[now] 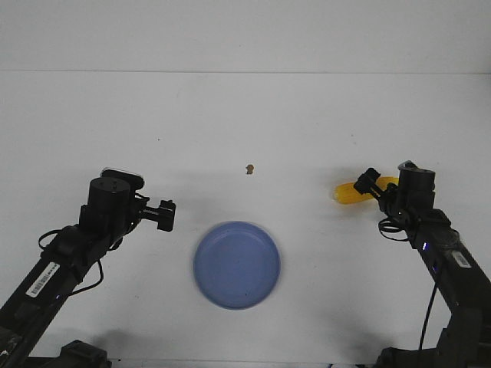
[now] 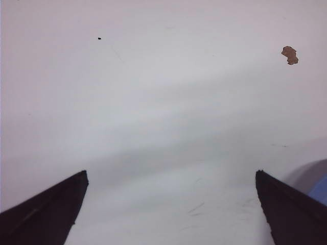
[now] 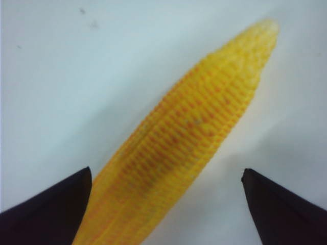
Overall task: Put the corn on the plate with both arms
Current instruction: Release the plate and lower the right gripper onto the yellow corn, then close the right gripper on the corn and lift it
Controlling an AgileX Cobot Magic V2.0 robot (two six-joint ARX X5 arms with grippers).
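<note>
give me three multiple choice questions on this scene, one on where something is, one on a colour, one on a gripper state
1. Where is the bright yellow tapered corn cob?
A. on the plate
B. on the white table by the right arm's gripper
C. by the left gripper

2. What colour is the round shallow plate?
A. blue
B. red
C. green

3. How is the right gripper?
A. shut on the cob
B. open, fingers either side of the cob
C. out of view

Answers:
1 B, the front view shows the cob lying at the right gripper, apart from the plate.
2 A, it is plain blue.
3 B, the right wrist view shows a gap between the right finger and the cob.
</note>
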